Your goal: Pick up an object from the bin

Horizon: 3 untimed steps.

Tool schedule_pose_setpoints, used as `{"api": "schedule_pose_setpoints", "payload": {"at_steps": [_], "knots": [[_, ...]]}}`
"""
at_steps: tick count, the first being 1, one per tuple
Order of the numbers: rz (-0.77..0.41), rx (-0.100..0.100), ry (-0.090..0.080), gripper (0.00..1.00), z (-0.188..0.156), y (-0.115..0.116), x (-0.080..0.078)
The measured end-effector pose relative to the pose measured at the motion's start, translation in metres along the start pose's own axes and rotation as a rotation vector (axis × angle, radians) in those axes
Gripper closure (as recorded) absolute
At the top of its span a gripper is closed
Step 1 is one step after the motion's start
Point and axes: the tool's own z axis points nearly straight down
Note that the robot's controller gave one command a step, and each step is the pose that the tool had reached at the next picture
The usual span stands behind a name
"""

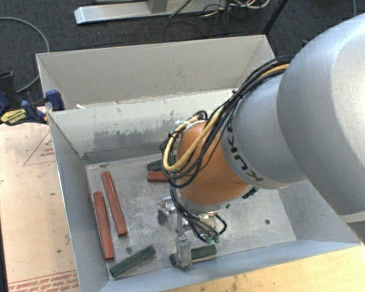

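Camera view: the arm point(338, 115) comes in from the right and reaches down into the bin point(77, 209). Its orange cover point(205, 166) hangs over the middle of the floor, with yellow and black cables point(182, 142) looped across it.

Below the cover the tool point(184, 258) sits low, right at the floor and close to the front wall. Its tip is at the left end of a short dark green block point(204, 252), which lies flat along the front wall at about mid-width of the bin. Whether it is touching the block or just beside it, I can't tell. Whether it is released or clenched, I can't tell from here either.

Off to the left, a second block point(132, 262), also dark green, lies flat and slightly slanted near the front-left corner, apart from the tool. Further left, two long red-brown sticks lie side by side, running front to back. The left stick point(103, 224) sits nearer the front and the right stick point(114, 203) reaches further back.

Toward the back wall, a small red piece point(154, 177) and a green piece point(154, 166) poke out from behind the cover, partly hidden by it.
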Motion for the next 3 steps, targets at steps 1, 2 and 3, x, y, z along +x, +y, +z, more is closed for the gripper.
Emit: {"api": "schedule_pose_setpoints", "payload": {"at_steps": [1, 2, 3], "knots": [[-0.177, 0.002, 0.009, 0.00, 0.005, 0.074, -0.039], [-0.281, 0.000, 0.000, 0.00, -0.021, 0.068, 0.008], [-0.611, 0.000, -0.002, 0.00, 0.003, 0.088, -0.010]]}}
